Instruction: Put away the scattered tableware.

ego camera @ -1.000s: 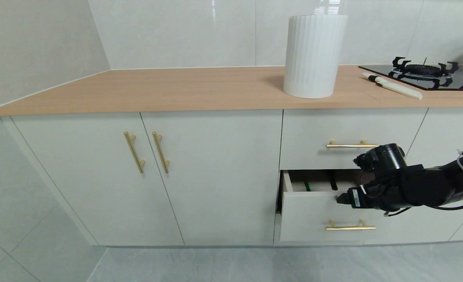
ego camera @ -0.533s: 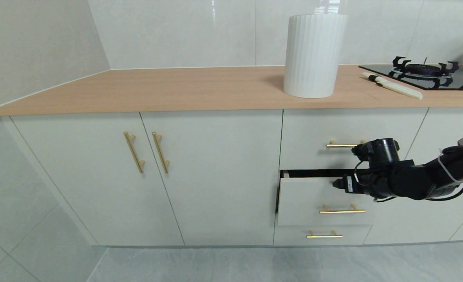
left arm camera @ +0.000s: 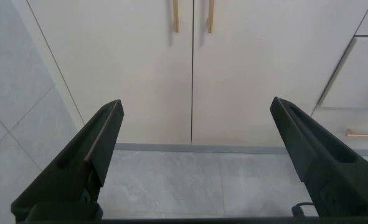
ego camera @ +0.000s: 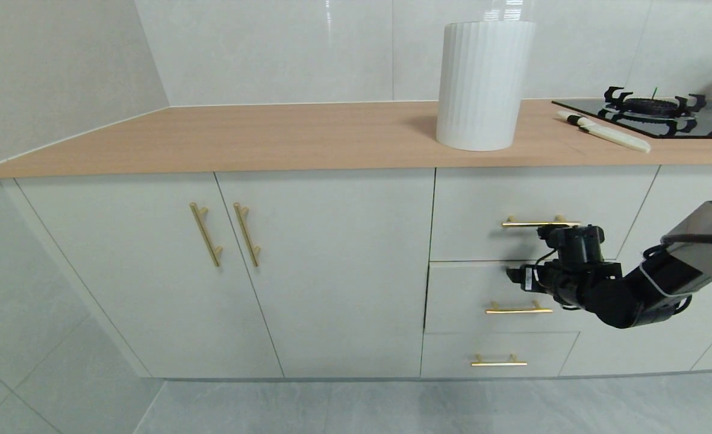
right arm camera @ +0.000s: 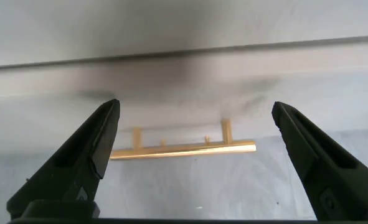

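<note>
Knife (ego camera: 603,130), pale and slim, lies on the wooden tabletop (ego camera: 271,135); right claw (right arm camera: 195,107) gapes wide, empty, facing a smooth drawer (ego camera: 464,289); left claw (left arm camera: 196,102) likewise spread.

Right arm (ego camera: 645,283) extended forward at low height, right gripper (ego camera: 512,277) tilted downward, jaws spread wide, left gripper (left arm camera: 196,143) angled downward, jaws likewise spread wide

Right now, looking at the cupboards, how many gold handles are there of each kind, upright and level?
Upright handles: 2
Level handles: 3
Total: 5
</note>
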Available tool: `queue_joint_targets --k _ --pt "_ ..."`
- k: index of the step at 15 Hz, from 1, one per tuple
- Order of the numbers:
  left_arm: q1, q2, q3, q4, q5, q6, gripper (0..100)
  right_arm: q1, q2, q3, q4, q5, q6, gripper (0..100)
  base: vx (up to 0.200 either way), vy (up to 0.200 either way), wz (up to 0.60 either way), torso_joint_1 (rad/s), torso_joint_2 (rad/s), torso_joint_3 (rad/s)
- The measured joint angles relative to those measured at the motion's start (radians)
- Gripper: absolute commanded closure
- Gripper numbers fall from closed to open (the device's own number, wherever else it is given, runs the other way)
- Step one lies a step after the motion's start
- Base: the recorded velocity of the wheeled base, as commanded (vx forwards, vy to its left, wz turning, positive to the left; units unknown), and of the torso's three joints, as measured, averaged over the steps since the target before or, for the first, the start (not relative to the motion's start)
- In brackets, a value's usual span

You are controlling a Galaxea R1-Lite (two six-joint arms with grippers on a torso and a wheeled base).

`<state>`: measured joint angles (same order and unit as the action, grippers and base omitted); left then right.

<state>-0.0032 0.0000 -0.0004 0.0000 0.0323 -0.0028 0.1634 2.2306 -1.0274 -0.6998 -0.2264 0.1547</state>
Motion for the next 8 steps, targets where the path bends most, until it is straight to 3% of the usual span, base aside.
queue_joint_targets --k 2,8 --pt "0.0 0.0 0.0 0.0 0.0 0.0 0 0.001 0.028 0.002 -0.09 -0.029 0.0 0 0.0 0.0 0.0 0.0 0.0 0.0" --pt "0.0 0.0 0.0 0.0 0.0 0.0 0 -0.001 0.017 0.044 -0.132 -0.035 -0.001 0 0.0 0.0 0.0 0.0 0.0 0.0"
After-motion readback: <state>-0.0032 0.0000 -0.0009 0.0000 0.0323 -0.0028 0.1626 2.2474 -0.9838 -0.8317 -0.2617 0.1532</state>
